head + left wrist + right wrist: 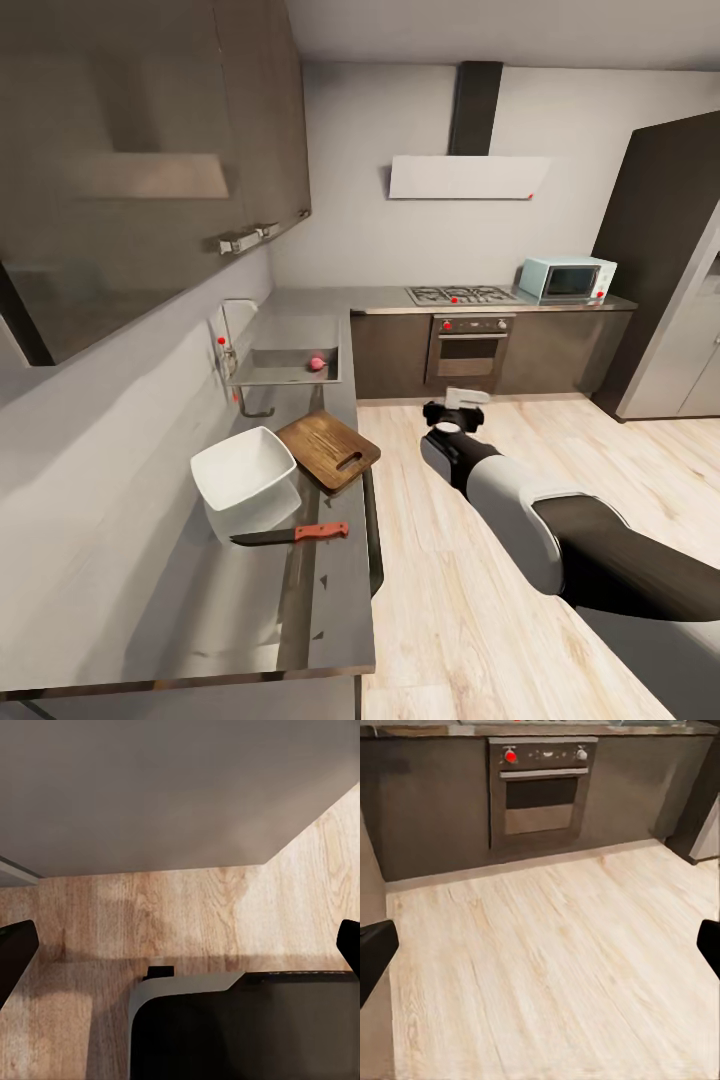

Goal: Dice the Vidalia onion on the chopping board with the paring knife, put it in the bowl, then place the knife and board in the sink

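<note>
The small pinkish Vidalia onion (317, 363) lies in the steel sink (285, 378) at the far end of the grey countertop (250, 620). Nearer on the countertop are the brown chopping board (328, 450), the white square bowl (245, 468) touching its left edge, and the paring knife (295, 535) with its orange handle toward the counter edge. My right gripper (462, 398) hangs over the wooden floor, right of the board and away from the counter. In the right wrist view the right gripper (540, 952) is open and holds nothing. My left gripper (180, 952) is open too, above the floor near my own base.
A tap with a red knob (222, 345) stands left of the sink. Wall cabinets (150, 150) hang over the counter. The far counter carries a hob (462, 295) and microwave (567, 279), with an oven (542, 784) below. A tall dark unit (665, 260) stands at the right.
</note>
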Controlling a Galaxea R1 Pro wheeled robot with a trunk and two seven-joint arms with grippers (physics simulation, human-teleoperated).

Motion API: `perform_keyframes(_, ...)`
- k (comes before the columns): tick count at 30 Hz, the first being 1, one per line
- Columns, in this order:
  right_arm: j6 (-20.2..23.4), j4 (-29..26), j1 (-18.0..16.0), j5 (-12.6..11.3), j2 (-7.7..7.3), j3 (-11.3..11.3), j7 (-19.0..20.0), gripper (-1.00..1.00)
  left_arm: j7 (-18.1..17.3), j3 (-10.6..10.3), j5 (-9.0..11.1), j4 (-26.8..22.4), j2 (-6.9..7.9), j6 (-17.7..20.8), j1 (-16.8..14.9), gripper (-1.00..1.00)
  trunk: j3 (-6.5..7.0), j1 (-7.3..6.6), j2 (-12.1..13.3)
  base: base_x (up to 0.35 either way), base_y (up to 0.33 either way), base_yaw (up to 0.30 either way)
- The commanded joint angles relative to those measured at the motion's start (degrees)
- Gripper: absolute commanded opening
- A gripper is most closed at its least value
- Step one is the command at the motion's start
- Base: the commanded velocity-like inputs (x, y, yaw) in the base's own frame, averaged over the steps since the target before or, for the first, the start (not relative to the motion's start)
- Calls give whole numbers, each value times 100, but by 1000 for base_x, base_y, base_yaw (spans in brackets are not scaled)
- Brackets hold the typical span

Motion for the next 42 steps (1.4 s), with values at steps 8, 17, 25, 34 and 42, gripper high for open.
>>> perform_keyframes(8, -6, 12, -2, -259, 2, 27, 382, 100, 3, -2, -5, -7, 1, -9, 2, 100, -12, 4, -12, 0, 0, 0)
perform_keyframes(17, 236, 12, 0, -259, 2, 36, 951, 100, 3, -2, -5, -7, 1, -9, -1, 100, -30, 4, -12, 0, 0, 0)
perform_keyframes(25, 879, 12, 0, -251, 2, 44, 2507, 100, 3, -2, -5, -7, 5, -9, 1, 100, -102, 4, -12, 0, 0, 0)
perform_keyframes(34, 1027, 12, 0, -250, 2, 45, 2935, 100, 3, -2, -5, -7, 3, -9, 0, 100, -185, 4, -12, 0, 0, 0)
perform_keyframes(42, 1030, 12, 0, -250, 2, 45, 2948, 100, 3, -2, -5, -7, 5, -9, -1, 100, -259, 4, -12, 0, 0, 0)
